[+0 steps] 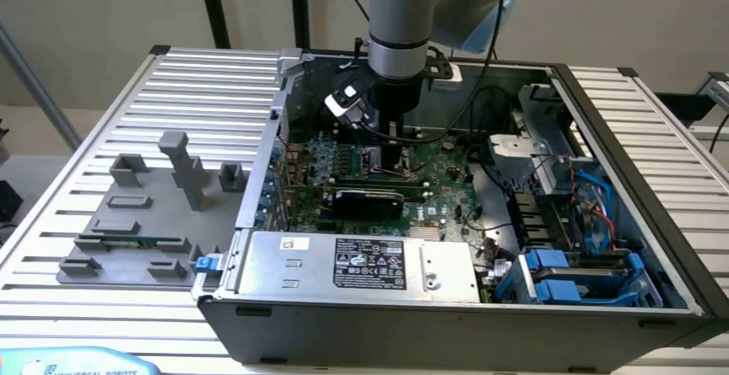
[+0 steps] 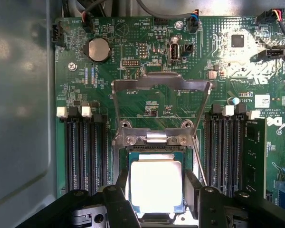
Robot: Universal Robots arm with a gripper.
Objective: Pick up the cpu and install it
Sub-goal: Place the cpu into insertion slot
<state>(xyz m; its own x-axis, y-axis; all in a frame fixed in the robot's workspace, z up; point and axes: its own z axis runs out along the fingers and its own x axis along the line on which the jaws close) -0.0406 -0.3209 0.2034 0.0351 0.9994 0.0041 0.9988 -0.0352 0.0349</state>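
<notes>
- Your gripper (image 2: 156, 179) is down inside the computer case (image 1: 638, 302), over the motherboard (image 2: 133, 57).
- The jaws are closed on the cpu (image 2: 156, 187), one against each of two opposite edges (silvery top facing up).
- Between the jaws, the cpu sits over the socket (image 2: 154, 153).
- Just beyond the jaw tips, the socket's metal load plate (image 2: 161, 80) stands raised.
- Outside each jaw run the memory slots (image 2: 85, 152).

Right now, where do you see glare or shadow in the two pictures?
Wrist view: the silvery square cpu glares nearly white, the green motherboard is softly lit; exterior view: the inside of the open grey metal computer case is dim.
</notes>
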